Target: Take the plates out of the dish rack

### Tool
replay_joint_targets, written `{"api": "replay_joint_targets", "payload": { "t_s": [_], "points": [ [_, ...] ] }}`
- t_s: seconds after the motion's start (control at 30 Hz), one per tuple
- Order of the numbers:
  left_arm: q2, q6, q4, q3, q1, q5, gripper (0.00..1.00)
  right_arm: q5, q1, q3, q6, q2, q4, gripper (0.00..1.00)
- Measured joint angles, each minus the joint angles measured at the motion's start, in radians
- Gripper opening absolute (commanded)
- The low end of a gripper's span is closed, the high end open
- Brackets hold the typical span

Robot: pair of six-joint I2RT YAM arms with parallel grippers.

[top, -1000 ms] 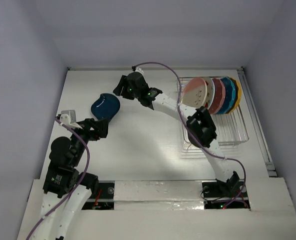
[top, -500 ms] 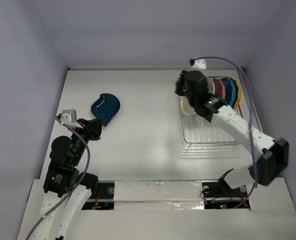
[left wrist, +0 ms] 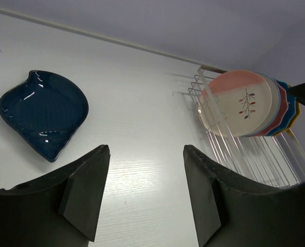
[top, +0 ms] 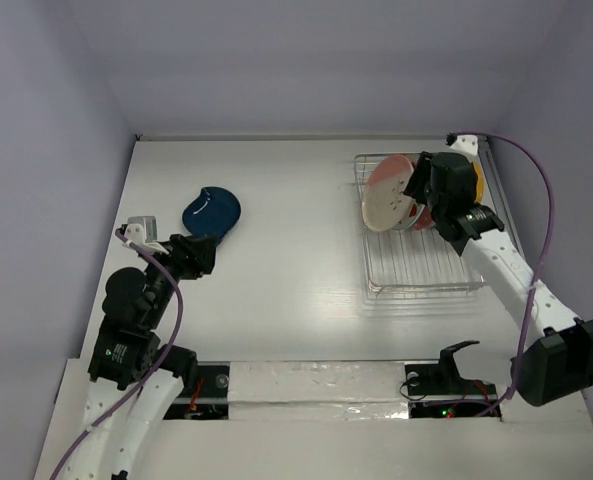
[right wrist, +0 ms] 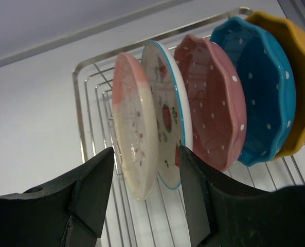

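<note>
The wire dish rack (top: 426, 265) stands at the right. In it stand a cream-and-pink plate (right wrist: 134, 134), a white plate with red fruit marks (right wrist: 167, 116), a pink dotted plate (right wrist: 214, 103), a teal one (right wrist: 260, 87) and a yellow one (right wrist: 296, 77). My right gripper (right wrist: 144, 170) is open, its jaws on either side of the cream-and-pink plate's lower edge, not touching. A dark blue plate (top: 211, 212) lies flat on the table at the left. My left gripper (left wrist: 144, 154) is open and empty, near the dark blue plate.
The table (top: 286, 260) is white, with walls at the back and sides. The rack's front half (top: 421, 270) holds no plates. The right arm (top: 511, 275) reaches along the rack's right side.
The right arm has swung from the dark blue plate at the left across to the rack and now stands over the cream-and-pink plate. The left arm has hardly moved.
</note>
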State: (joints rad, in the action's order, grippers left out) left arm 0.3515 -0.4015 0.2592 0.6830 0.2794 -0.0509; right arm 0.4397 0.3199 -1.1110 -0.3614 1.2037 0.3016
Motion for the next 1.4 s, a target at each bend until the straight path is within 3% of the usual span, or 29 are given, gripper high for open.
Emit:
{"api": "replay_joint_targets", "payload": {
  "t_s": [0.47,0.6,0.63,0.77,1.4],
  "points": [
    [0.006,0.0,0.0,0.0,0.0,-0.006,0.59,-0.134,-0.083,0.008,-0.009,0.233,-0.092,0.49],
    [0.006,0.0,0.0,0.0,-0.006,-0.008,0.59,-0.134,-0.084,0.007,-0.012,0.267,-0.103,0.29],
    [0.006,0.0,0.0,0.0,-0.007,-0.009,0.59,-0.132,-0.083,0.006,-0.011,0.272,-0.105,0.15],
    [0.006,0.0,0.0,0.0,-0.01,-0.009,0.59,-0.151,-0.074,-0.015,-0.005,0.254,-0.101,0.02],
    [0.006,0.0,0.0,0.0,-0.013,-0.02,0.59,-0.137,-0.079,-0.149,0.104,0.127,0.02,0.0]
  ]
}}
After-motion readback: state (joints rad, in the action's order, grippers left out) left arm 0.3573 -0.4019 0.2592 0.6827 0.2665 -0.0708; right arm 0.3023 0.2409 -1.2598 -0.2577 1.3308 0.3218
